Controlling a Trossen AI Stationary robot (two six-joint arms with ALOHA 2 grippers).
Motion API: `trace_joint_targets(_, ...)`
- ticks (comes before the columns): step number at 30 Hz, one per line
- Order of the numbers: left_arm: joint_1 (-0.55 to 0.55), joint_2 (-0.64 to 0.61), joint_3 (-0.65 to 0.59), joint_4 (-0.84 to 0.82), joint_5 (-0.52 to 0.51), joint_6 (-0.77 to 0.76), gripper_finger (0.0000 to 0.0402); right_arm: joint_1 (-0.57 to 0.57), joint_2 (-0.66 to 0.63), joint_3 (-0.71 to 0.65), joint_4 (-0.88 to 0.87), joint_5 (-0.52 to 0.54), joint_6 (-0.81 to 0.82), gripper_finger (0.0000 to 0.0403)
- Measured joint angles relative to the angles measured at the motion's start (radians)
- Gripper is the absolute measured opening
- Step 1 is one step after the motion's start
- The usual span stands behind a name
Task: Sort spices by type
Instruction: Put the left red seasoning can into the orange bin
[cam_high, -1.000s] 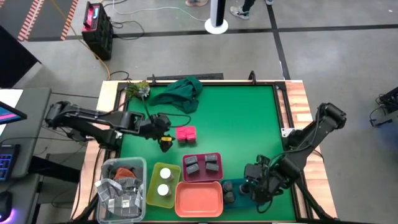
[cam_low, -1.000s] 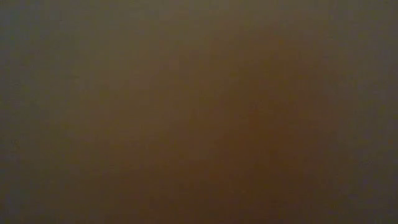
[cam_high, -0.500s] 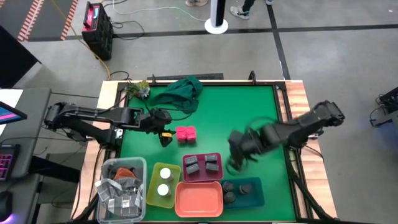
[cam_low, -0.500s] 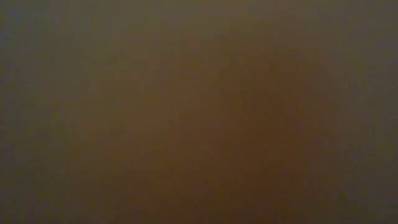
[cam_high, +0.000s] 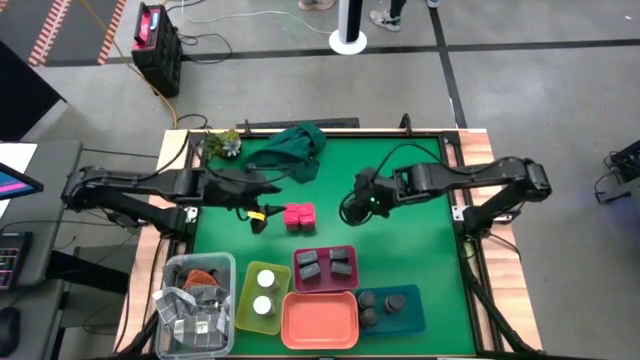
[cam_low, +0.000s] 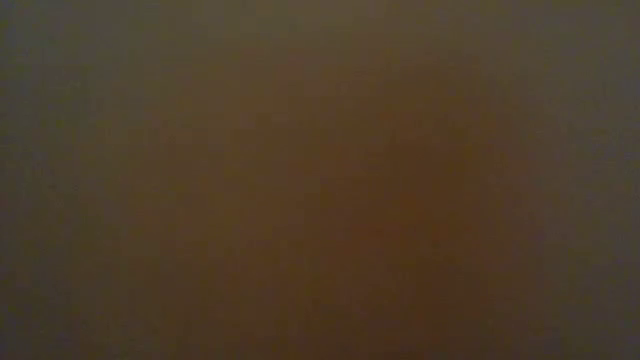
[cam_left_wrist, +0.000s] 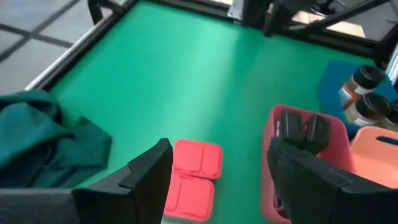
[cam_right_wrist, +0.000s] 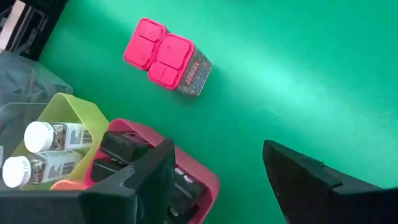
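Sorting stage: white-lidded round jars (cam_high: 264, 292) lie in the yellow tray (cam_high: 243, 298), dark grey square boxes (cam_high: 324, 265) in the pink tray (cam_high: 324, 284), dark round jars (cam_high: 378, 303) on the blue tray (cam_high: 412, 312); the orange tray (cam_high: 320, 322) holds nothing, so by my reading the pink blocks are what is left.
Left gripper (cam_high: 262, 192): at the end of the left arm, over the green mat (cam_high: 400, 170), fingers spread wide with nothing between them; the left wrist view shows both dark fingers (cam_left_wrist: 143, 174) apart and bare.
Pink blocks (cam_high: 299, 214): two bright pink pieces touching side by side on the mat, just beside the left gripper on the side toward the right arm, and a little nearer the trays than it.
Long axis: the pair runs across the table, roughly along the line from one gripper to the other.
Right gripper (cam_high: 358, 204): reached in to mid-table, fingers parted and holding nothing; the blocks lie near it on the left arm's side, with bare mat between.
Nearer arm: the left, I judge, though only slightly.
Shapes and surfaces: blocks are squarish with rounded corners, smooth moulded pink tops and a speckled label on the side (cam_right_wrist: 198, 73); likely rigid plastic.
Trays: thin glossy plastic with raised rims.
Dark green cloth (cam_high: 291, 150): soft, crumpled, beyond the left gripper toward the far edge.
Low view: dark, shows nothing usable.
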Motion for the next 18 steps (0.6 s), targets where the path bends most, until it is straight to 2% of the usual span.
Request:
trace_joint_targets(6, 0.000, 0.020, 0.000, -0.032, -0.007, -0.041, 0.0249, -0.108, 0.000, 0.000, 0.061, -0.006, -0.234, 0.0268)
trace_joint_targets(11, 0.003, 0.076, 0.000, -0.011, -0.085, -0.095, 0.0249, -0.185, 0.000, 0.000, 0.203, -0.070, -0.542, 0.0268)
trace_joint_targets(15, 0.023, 0.139, 0.000, 0.043, -0.130, -0.255, 0.0249, -0.219, 0.000, 0.000, 0.267, -0.154, -0.744, 0.0268)
trace_joint_targets(18, 0.039, 0.187, 0.000, 0.094, -0.122, -0.373, 0.0249, -0.234, 0.000, 0.000, 0.308, -0.162, -0.835, 0.0268)
